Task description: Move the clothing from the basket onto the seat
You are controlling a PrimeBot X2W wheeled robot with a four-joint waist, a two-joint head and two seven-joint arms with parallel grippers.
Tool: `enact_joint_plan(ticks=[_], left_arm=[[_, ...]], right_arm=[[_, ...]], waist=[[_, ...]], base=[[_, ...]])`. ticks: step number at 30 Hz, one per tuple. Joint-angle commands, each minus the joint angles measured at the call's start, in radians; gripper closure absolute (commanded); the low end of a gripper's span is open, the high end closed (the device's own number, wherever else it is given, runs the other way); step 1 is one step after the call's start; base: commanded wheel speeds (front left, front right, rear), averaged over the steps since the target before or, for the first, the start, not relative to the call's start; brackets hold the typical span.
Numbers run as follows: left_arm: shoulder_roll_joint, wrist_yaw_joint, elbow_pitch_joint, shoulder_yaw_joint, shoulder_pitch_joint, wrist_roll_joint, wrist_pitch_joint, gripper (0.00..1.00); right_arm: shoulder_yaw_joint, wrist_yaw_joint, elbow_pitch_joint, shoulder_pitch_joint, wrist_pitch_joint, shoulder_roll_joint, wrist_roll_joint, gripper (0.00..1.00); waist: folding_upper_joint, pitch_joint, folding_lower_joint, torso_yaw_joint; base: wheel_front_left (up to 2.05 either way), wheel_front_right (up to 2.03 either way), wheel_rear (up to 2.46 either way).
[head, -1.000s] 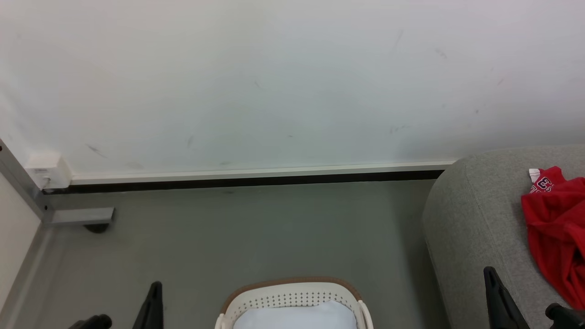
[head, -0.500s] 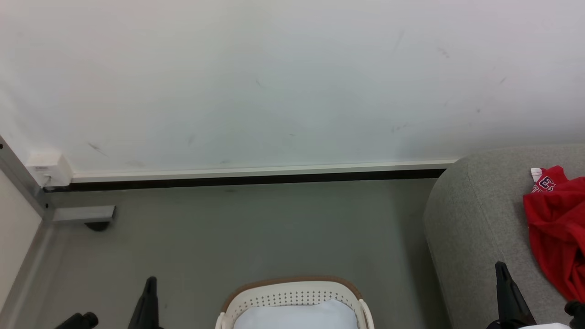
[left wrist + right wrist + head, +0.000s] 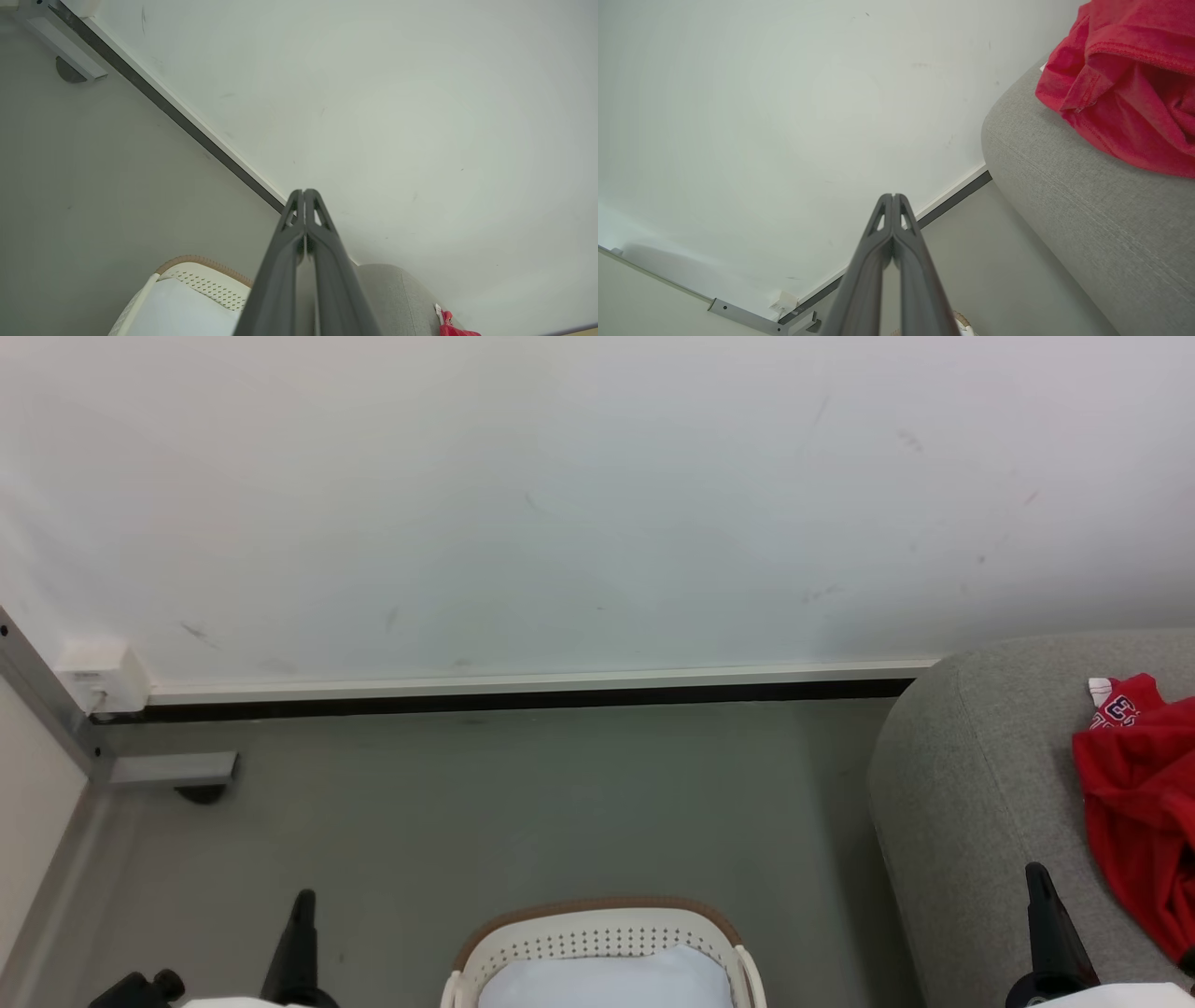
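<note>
My head camera looks forward and down: wall (image 3: 560,504) ahead, floor (image 3: 523,803) below, basket (image 3: 597,906) cut by the bottom edge, sofa (image 3: 971,784) at right. The left wrist camera aims up along the left gripper (image 3: 304,192) at that same wall — basket and sofa low in view. The right wrist camera, along the right gripper (image 3: 893,196), sits close beside the sofa and clothing (image 3: 1134,93) — all three share wall and sofa.

A big white wall (image 3: 560,504) is standing across the top of the frame. A grey floor (image 3: 523,803) is lying below, a dark strip (image 3: 504,698) running between them.
</note>
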Motion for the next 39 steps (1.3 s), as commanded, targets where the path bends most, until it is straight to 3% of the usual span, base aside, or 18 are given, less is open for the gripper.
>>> enact_joint_plan(ticks=[1,39], left_arm=[[0.003,-0.003,-0.016,0.005,-0.022,-0.023,0.005,1.0],[-0.003,-0.012,-0.022,0.041,-0.055,-0.409,0.112,1.0]], right_arm=[[-0.008,-0.001,-0.01,-0.022,0.007,-0.006,0.022,1.0],[-0.069,-0.001,-0.005,-0.052,0.113,0.006,0.395,1.0]], waist=[[-0.0001,0.0,0.0,0.0],[-0.0001,0.013,0.0,0.01]], base=[[0.0,0.0,0.0],[0.0,0.0,0.0]])
